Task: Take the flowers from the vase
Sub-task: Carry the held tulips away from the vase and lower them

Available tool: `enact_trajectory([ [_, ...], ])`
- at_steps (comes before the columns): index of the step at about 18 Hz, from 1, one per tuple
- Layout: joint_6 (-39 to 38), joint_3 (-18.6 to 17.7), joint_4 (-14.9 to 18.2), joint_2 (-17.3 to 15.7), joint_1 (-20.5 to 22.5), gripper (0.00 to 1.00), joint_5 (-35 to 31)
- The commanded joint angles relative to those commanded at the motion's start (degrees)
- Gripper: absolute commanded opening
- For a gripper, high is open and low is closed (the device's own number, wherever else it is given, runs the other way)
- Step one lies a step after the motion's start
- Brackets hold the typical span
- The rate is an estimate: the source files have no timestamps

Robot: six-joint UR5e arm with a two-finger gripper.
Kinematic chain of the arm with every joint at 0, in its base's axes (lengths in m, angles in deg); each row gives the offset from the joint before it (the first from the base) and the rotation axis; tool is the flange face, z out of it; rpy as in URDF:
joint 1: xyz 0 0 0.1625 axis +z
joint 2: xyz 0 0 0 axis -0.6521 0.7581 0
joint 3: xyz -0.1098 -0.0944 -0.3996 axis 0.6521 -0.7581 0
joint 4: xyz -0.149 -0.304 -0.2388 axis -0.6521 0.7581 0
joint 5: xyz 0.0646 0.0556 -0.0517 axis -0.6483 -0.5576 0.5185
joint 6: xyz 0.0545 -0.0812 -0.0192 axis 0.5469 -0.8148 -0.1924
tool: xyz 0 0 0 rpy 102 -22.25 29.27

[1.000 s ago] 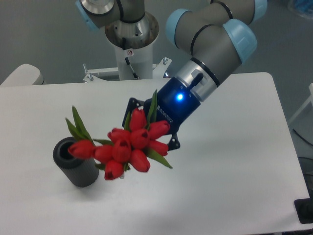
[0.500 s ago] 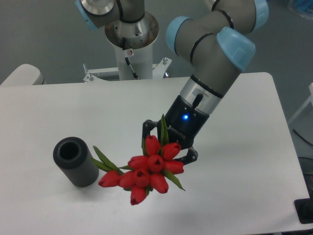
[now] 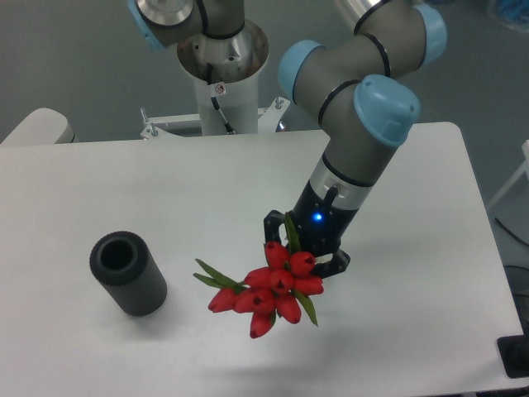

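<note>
White tabletop (image 3: 430,273) fills most of the view, with grey floor behind and the arm's pedestal (image 3: 221,78) at 12 o'clock. The grey-and-blue arm (image 3: 364,124) reaches down over the table's middle, a blue light glowing on its wrist. Its gripper (image 3: 304,252) is clenched on the flowers (image 3: 269,289), the black fingers mostly hidden behind the blooms and leaves, so the grasp point on the stems cannot be seen. The red tulip buds hang clear of the vase, bunched just below the gripper, toward 7 o'clock from it. The bunch's long axis runs from the gripper down toward 7 o'clock, buds fanning outward; one narrow green leaf sticks out toward 9 o'clock and another toward 5 o'clock. A soft shadow lies on the table under the buds. The vase (image 3: 128,273), dark and ribbed, stands well apart at 9 o'clock from the bunch, its round mouth showing dark inside.
</note>
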Motion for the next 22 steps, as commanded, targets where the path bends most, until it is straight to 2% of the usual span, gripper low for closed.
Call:
enact_trajectory([
  [3,2.6,1.9,3.1,1.1,-0.3,0.03,-4.4],
  [6,7.1,3.4,4.6,2.1,-0.6,0.05,-7.6],
  [9,13.3,3.6,4.8,2.5,-2.2,0.05,-14.6],
  [11,14.7,4.0,4.8,3.4,-3.0,0.04,-17.5],
  [16,17.7,5.2,3.5,7.2,-3.5,0.04,-18.2],
  [19,21.0,5.7,3.6,9.7,-3.5,0.04,-21.7],
  [22,22.5,6.4,2.4,10.8,-3.4,0.04,-22.3],
])
